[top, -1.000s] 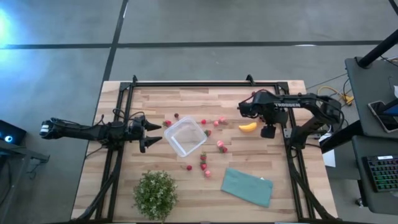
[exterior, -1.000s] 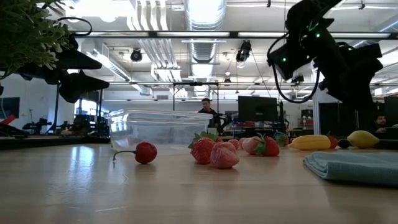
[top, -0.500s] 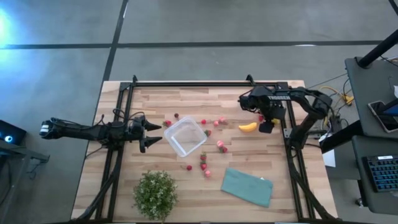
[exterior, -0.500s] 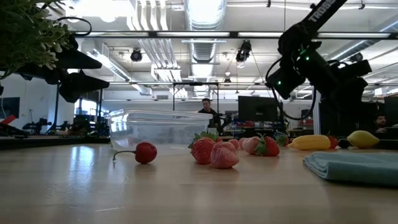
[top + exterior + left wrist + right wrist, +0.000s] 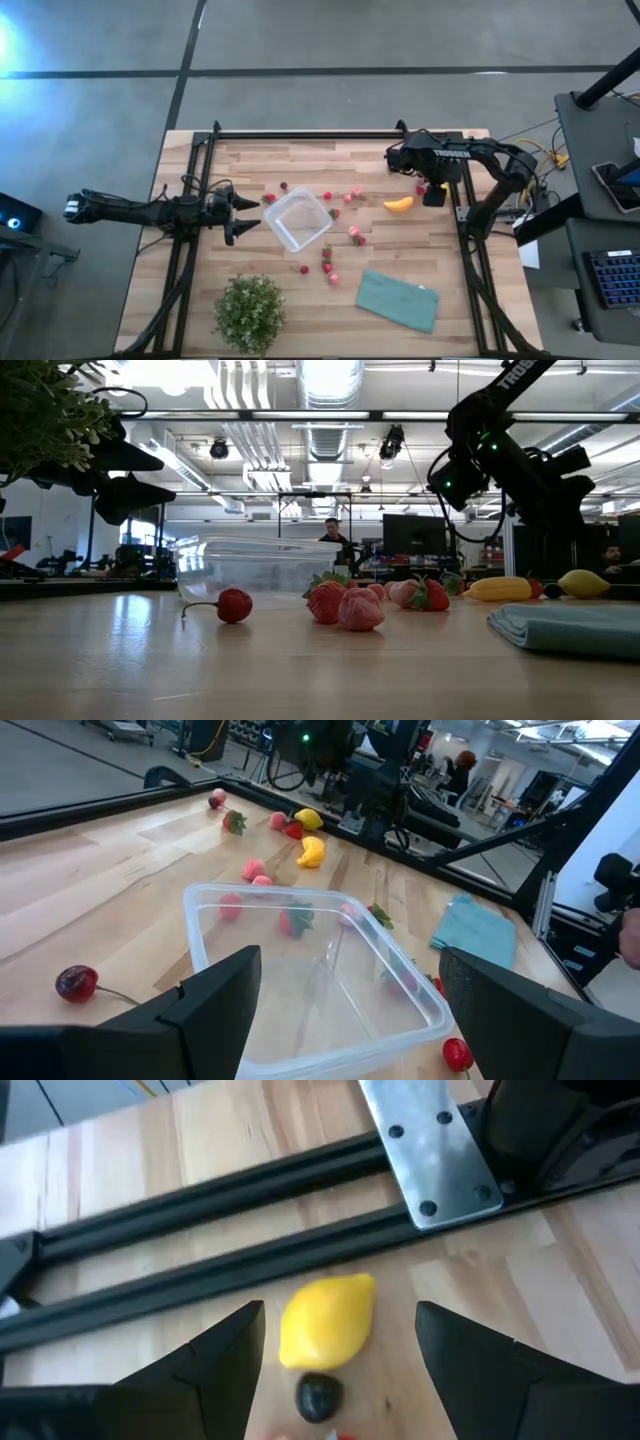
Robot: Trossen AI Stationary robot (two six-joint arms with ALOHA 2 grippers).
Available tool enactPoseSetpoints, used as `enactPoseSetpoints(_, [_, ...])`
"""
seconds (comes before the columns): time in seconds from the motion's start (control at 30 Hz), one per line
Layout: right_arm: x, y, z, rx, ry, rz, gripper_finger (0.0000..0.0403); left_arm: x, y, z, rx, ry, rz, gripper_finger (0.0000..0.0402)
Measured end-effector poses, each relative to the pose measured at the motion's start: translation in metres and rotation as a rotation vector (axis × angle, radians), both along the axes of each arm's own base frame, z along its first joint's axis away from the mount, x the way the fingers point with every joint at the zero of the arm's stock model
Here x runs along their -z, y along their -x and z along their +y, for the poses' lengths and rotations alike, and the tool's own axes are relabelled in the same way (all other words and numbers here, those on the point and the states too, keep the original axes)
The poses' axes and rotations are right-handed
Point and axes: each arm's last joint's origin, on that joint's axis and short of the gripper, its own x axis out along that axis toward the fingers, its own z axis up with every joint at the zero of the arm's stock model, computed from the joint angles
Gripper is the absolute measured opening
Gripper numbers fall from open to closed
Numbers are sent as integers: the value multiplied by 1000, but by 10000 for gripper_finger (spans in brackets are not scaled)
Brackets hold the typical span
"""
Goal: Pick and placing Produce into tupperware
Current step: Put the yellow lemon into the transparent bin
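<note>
Yellow lemon-like fruit (image 5: pixel 328 1321) sits between the right claw's (image 5: pixel 335 1342) wide-spread, empty fingers, at the desk's (image 5: pixel 300 160) two o'clock. Left claw (image 5: pixel 243 214) waits open at nine o'clock, facing the empty tupperware (image 5: pixel 298 220).

The left gripper (image 5: pixel 345 1005) held its two dark fingers (image 5: pixel 215 995) spread wide, framing a clear, square plastic container with rounded corners (image 5: pixel 310 970) standing empty on the pale wooden table (image 5: pixel 90 880). A dark red cherry-like fruit with a stem (image 5: pixel 77 983) lay beside it. Beyond sat a small yellow banana (image 5: pixel 312 852), a yellow lemon-shaped fruit (image 5: pixel 308 818), pink and red strawberries (image 5: pixel 256 874), and a teal folded cloth (image 5: pixel 478 928).
</note>
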Motion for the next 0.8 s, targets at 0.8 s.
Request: enactPoseSetpoints(0.8, [-13,3,2,-167,-39,-97,251,0,0,0,0,0,0,293])
